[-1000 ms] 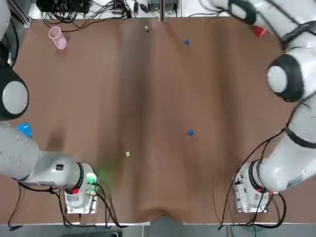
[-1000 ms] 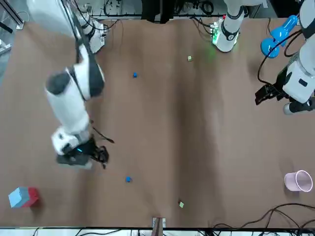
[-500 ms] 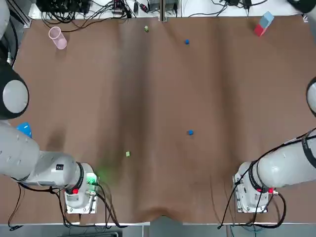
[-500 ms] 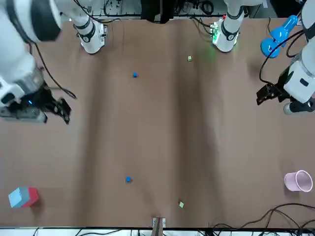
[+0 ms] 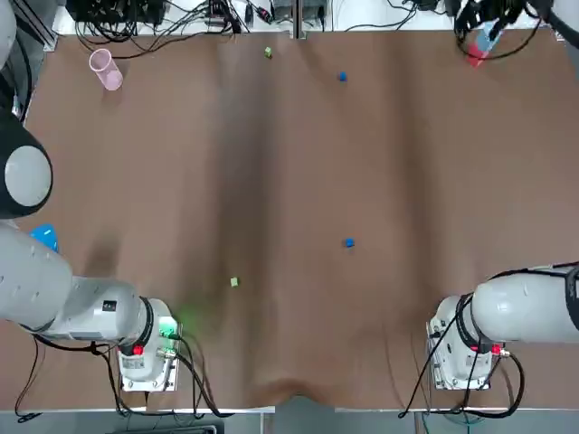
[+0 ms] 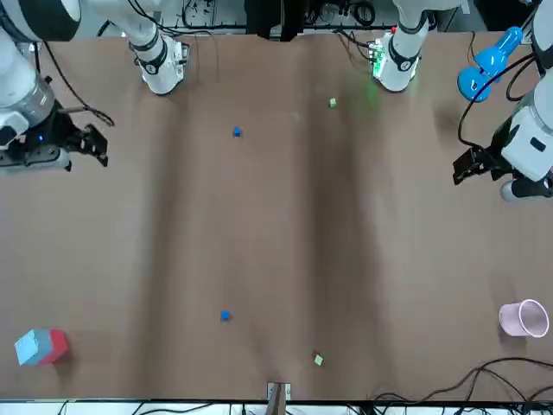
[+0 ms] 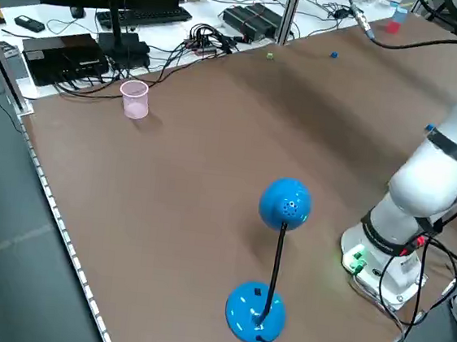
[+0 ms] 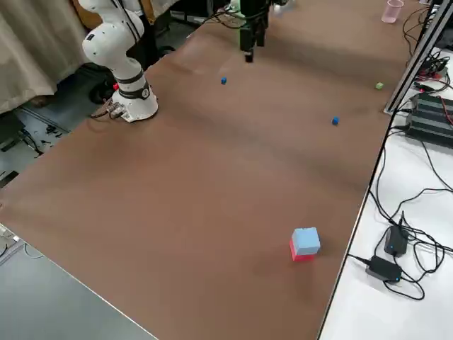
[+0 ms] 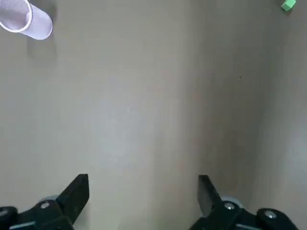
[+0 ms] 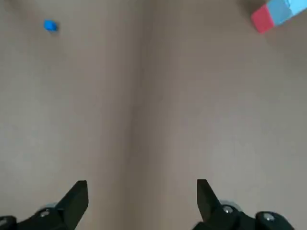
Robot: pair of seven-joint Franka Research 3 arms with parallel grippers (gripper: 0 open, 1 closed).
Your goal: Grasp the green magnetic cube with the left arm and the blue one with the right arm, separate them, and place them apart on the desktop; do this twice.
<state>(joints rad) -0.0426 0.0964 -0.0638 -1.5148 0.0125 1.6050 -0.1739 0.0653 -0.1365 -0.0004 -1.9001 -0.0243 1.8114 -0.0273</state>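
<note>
Both spread and empty: left gripper [image 9: 143, 184] near the tabletop's left edge, right gripper [image 10: 141, 187] by its far right corner. Near green cube [image 5: 234, 282] and far green cube [image 5: 268, 52] lie on the left arm's side. Near blue cube [image 5: 348, 242] and far blue cube [image 5: 342, 78] lie rightward, all apart; a joined light-blue and red pair is also in sight.

Brown table [image 5: 271, 163], grey floor [image 7: 4, 278], beige curtain [image 8: 28, 49]
</note>
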